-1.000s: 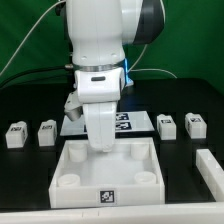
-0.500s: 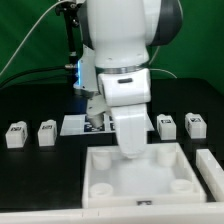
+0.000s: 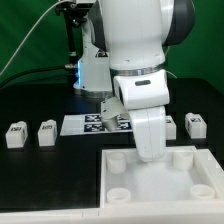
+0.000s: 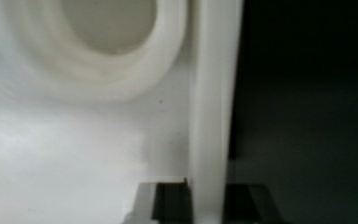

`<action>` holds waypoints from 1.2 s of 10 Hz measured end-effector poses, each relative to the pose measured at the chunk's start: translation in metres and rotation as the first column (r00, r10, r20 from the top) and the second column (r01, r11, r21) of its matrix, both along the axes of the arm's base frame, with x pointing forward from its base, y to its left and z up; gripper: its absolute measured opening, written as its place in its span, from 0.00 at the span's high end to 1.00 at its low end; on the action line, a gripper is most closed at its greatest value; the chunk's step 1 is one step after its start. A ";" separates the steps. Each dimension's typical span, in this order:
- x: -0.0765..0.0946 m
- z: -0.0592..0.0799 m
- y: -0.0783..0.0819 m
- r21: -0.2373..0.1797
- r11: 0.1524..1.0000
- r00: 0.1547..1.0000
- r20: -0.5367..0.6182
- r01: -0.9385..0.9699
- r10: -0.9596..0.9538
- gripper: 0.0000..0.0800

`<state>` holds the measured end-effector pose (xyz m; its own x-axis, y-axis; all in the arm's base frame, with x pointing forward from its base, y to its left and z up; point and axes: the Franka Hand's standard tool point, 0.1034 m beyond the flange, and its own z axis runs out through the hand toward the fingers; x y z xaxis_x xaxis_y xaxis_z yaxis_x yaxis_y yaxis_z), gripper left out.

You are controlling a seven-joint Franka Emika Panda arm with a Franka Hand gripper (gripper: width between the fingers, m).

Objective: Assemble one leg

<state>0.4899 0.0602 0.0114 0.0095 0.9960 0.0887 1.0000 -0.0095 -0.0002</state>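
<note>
I read my end effector point(image 4: 208, 204) as clamped on the white panel's point(image 3: 160, 186) raised rim, one finger on each face. A leg point(image 3: 46, 132) stands on the counter point(image 3: 50, 180) at the exterior view's left, beside a second leg point(image 3: 14, 134), well apart from the panel.

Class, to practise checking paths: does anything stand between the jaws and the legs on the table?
Yes, the panel: its wall sits between the jaws. The leg lies apart, beyond the panel's far rim.
</note>
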 end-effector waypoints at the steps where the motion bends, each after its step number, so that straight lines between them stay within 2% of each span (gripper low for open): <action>1: 0.000 0.000 0.000 0.000 1.000 1.000 0.000 0.001 -0.001 0.83; 2: 0.000 0.000 -0.001 0.000 1.000 1.000 0.000 0.002 -0.002 0.83; 3: 0.000 0.000 -0.001 0.000 1.000 1.000 -0.001 0.002 -0.002 0.66; 4: 0.000 -0.001 -0.001 0.000 1.000 1.000 -0.001 0.003 -0.003 0.43; 5: 0.000 -0.001 -0.002 0.000 1.000 1.000 -0.001 0.003 -0.003 0.28; 6: 0.000 -0.001 -0.002 0.000 1.000 1.000 -0.001 0.004 -0.004 0.28; 7: 0.000 -0.001 -0.002 0.000 1.000 1.000 -0.001 0.004 -0.004 0.21; 8: 0.000 -0.001 -0.002 0.000 1.000 1.000 -0.001 0.004 -0.004 0.19; 12: 0.000 -0.001 -0.003 -0.001 1.000 1.000 -0.001 0.006 -0.006 0.19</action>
